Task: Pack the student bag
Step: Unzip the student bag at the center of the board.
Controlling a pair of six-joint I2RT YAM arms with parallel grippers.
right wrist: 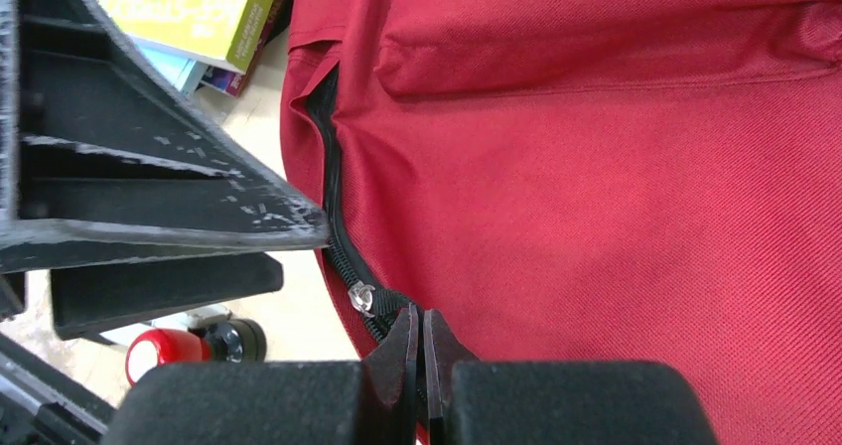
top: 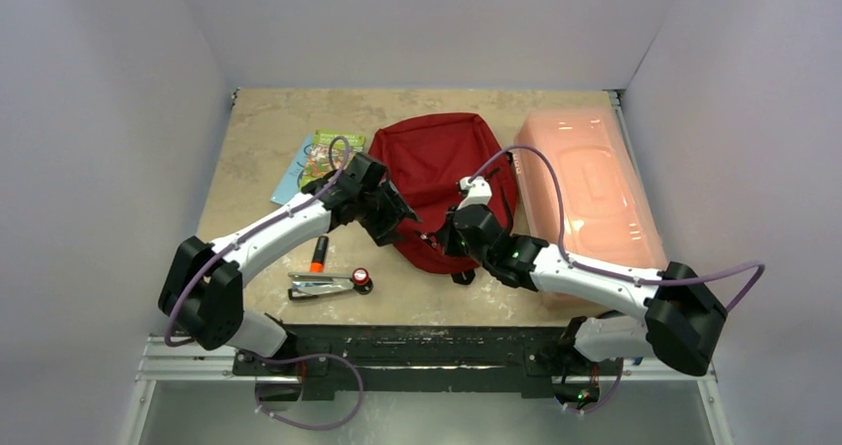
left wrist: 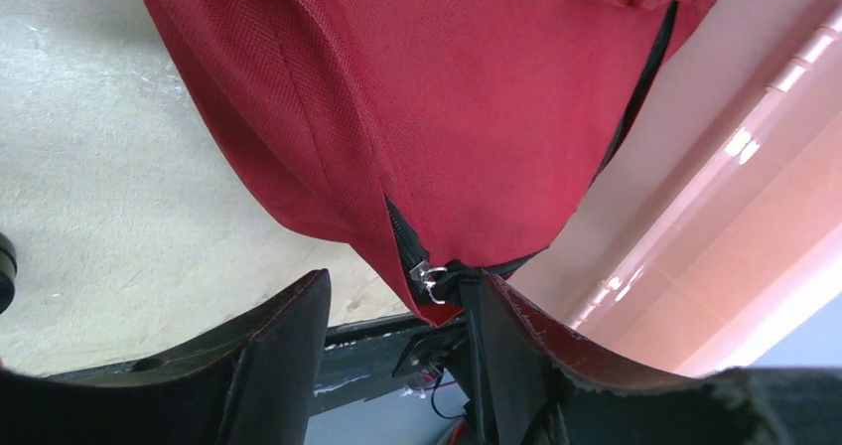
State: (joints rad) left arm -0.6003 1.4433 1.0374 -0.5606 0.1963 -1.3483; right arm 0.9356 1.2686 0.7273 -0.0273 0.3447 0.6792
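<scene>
At the far left of the tan table (top: 258,147) lie colourful glossy booklets (top: 320,155), with an orange marker (top: 318,254) and a flat metal tool (top: 320,285) nearer the arms. Next comes the left gripper (top: 397,222). Its 2 black fingers (left wrist: 283,341) are spread apart and hold nothing, and the small silver zipper slider (left wrist: 429,282) sits just beyond their tips, touching neither. The student bag (top: 445,162), soft dark red woven fabric with a rounded outline, lies mid-table with its long axis running away from the arms. Its black zipper (right wrist: 333,212) follows the near-left edge. The right gripper (right wrist: 421,351) has its fingers pressed together on that zipper line just beside the slider; whether they pinch any tape cannot be told. Both arms reach the same near corner, but the slider is closer to the right one. Furthest right, a smooth, translucent pink box (top: 588,182) lies alongside the bag.
</scene>
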